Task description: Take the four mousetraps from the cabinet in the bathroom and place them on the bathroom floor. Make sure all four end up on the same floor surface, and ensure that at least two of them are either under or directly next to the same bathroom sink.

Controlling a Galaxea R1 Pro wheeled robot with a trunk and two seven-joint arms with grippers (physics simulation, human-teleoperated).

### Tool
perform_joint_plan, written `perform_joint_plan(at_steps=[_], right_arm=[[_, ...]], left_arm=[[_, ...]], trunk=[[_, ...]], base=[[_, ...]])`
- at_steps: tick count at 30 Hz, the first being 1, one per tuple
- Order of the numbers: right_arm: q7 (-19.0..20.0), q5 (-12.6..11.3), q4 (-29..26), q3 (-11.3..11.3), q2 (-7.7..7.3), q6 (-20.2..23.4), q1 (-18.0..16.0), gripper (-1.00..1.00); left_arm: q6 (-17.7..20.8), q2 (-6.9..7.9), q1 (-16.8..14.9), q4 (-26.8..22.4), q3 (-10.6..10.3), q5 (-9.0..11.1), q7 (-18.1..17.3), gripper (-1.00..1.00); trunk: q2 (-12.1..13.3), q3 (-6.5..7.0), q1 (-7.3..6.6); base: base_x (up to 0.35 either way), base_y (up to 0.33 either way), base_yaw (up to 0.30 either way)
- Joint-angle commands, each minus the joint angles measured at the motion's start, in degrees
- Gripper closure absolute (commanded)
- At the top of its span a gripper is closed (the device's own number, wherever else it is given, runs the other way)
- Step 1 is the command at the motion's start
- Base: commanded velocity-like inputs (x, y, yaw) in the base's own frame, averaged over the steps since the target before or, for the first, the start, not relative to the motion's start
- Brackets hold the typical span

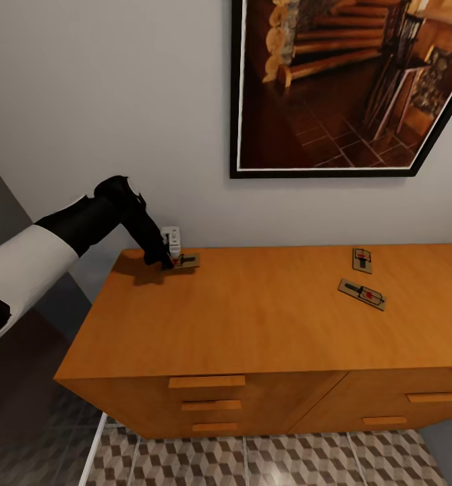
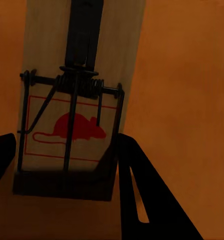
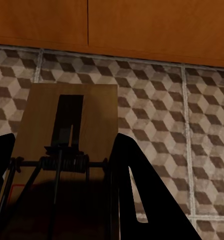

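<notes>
Left end effector (image 1: 165,262) clamps a mousetrap (image 1: 185,261) on the cabinet (image 1: 253,324) top; right end effector (image 3: 61,190) grips another above the floor (image 3: 157,125). Two traps (image 1: 362,260) remain; none placed.

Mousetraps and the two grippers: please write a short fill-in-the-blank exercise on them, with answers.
1. On the cabinet top, ___ mousetraps can be counted.
2. The left gripper is at the mousetrap near the wall, whose board carries a red ___ picture.
3. The mousetrap in the right gripper hangs over the patterned ___.

Missing words: three; mouse; floor
</notes>
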Motion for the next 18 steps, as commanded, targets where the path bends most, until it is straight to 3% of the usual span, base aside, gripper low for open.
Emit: perform_joint_plan(at_steps=[1, 9, 18], right_arm=[[-0.3, 0.5, 0.0, -0.1, 0.00, -0.1, 0.0, 1.00], [-0.3, 0.5, 0.0, -0.1, 0.00, -0.1, 0.0, 1.00], [-0.3, 0.5, 0.0, -0.1, 0.00, -0.1, 0.0, 1.00]], left_arm=[[0.3, 0.09, -0.1, -0.1, -0.1, -0.3, -0.3, 1.00], [0.3, 0.27, -0.1, -0.1, -0.2, -0.3, -0.3, 1.00], [0.4, 0.24, -0.1, -0.3, -0.3, -0.4, -0.3, 1.00]], trunk=[[0.0, -0.05, 0.00], [0.0, -0.05, 0.00], [0.0, -0.05, 0.00]], base=[[0.000, 0.000, 0.000], [-0.018, 0.000, 0.000], [-0.167, -0.044, 0.000]])
